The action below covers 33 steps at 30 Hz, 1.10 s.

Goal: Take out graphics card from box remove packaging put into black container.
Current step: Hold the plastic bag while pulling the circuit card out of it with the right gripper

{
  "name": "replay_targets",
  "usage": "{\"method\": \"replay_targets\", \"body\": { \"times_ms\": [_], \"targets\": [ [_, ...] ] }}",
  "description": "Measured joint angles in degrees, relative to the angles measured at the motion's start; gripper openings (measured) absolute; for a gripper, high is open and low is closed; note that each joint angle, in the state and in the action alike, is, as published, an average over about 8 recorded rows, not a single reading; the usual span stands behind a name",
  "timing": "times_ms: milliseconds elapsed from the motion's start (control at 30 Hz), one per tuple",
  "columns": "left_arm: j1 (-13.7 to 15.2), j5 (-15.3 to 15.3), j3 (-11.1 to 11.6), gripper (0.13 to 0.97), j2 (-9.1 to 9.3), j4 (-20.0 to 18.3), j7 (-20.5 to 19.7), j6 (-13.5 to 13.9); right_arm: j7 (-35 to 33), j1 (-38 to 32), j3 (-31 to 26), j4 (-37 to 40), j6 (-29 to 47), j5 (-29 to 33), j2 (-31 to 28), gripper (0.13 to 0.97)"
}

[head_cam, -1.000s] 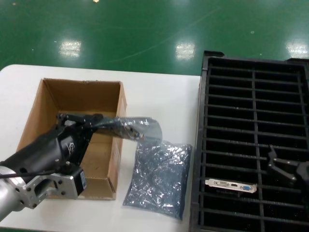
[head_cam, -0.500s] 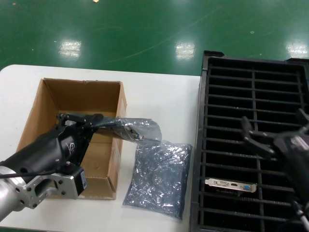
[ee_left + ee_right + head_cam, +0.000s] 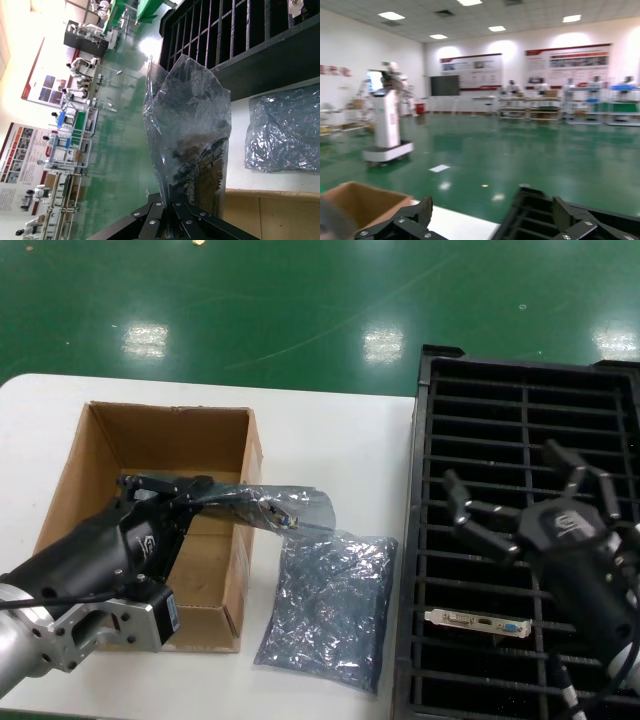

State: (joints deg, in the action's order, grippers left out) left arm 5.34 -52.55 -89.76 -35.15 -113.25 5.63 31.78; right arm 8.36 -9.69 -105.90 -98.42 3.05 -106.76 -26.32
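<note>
My left hand (image 3: 190, 490) is over the box (image 3: 100, 455), pinching 1 bagged card (image 3: 270, 505) that sticks out past the box's right wall. A second bag (image 3: 330, 610) lies flat on the tabletop (image 3: 340, 440) between box and crate (image 3: 520, 410). My right hand (image 3: 520, 505) hovers spread over the crate, where 1 bare card (image 3: 478, 621) sits in a near slot.

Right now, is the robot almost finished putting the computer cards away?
Only partly. One graphics card already sits in a slot of the black container, and its emptied bag lies on the table beside the box. The left gripper holds a second bagged card over the box edge. The right gripper hovers open above the container. Unbagging and slotting that card remain.
</note>
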Motion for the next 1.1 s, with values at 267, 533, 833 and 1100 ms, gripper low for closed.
{"method": "replay_targets", "body": {
  "times_ms": [267,533,833,1100],
  "targets": [
    [0.0,0.0,0.0,0.14,0.0,0.0,0.0,0.0,-2.83,1.65,1.2,-2.11,7.88,-0.39,0.99,0.735],
    [0.0,0.0,0.0,0.14,0.0,0.0,0.0,0.0,-5.49,2.08,0.29,-2.48,13.09,0.64,2.11,0.623],
    [0.0,0.0,0.0,0.14,0.0,0.0,0.0,0.0,-7.33,0.98,-2.31,-1.66,16.97,3.0,2.52,0.407],
    [0.0,0.0,0.0,0.14,0.0,0.0,-0.01,0.0,-10.93,-0.66,-3.91,0.22,19.73,4.25,4.95,0.269]
  ]
}}
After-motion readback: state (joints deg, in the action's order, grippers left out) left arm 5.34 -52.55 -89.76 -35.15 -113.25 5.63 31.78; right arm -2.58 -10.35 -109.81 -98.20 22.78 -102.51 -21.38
